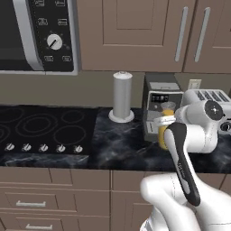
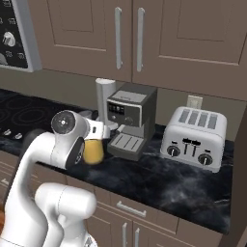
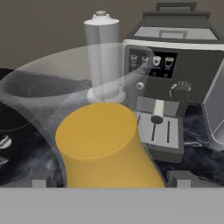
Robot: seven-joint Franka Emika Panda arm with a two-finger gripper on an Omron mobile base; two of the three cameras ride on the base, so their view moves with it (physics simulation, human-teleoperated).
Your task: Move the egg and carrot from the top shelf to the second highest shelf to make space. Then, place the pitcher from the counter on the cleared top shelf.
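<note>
The pitcher (image 3: 103,144), yellow-orange with a clear neck and flared mouth, is held above the black marbled counter (image 1: 122,144) just in front of the coffee machine. My gripper (image 3: 111,181) is closed on it, with one dark fingertip on each side of the pitcher's wide body. From the left base the pitcher (image 1: 163,134) is partly hidden behind my forearm. From the right base the pitcher (image 2: 93,150) shows just below my white hand.
A coffee machine (image 2: 130,116) stands right behind the pitcher. A grey upright cylinder (image 1: 122,97) on a round base is to its left, a toaster (image 2: 195,137) to its right. The cooktop (image 1: 40,128) lies further left under a microwave (image 1: 36,36). Wall cabinets hang above.
</note>
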